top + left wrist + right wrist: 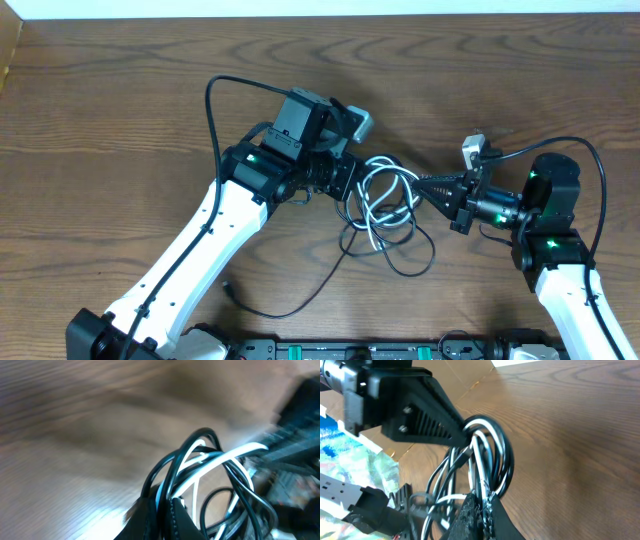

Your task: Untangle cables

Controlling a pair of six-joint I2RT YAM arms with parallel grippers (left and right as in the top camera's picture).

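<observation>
Nearest the robot's base, one strand of the cables (385,210), thin flexible cords in black with one in white, trails loose over the brown wood-grain table (120,120). Its small end plug (229,290) lies just beside the left arm's white link.

Farther in, the cords bunch into a knot of overlapping loops at mid-table, between the two arms.

The left claw (352,182), black and ribbed, has its jaws together, clamped on the knot's left side. In its own wrist view, black and white loops (215,462) fan out from the pinched fingertips (172,515).

The right claw (418,185) reaches in from the right. Its jaws are also together, and they pinch white and black strands at the tips (482,510). In that view the loops (492,445) arch up to the left claw's black finger (430,422) beyond.

The knot hangs well above the table.

Past it all, brown cardboard (465,375) borders the table.
</observation>
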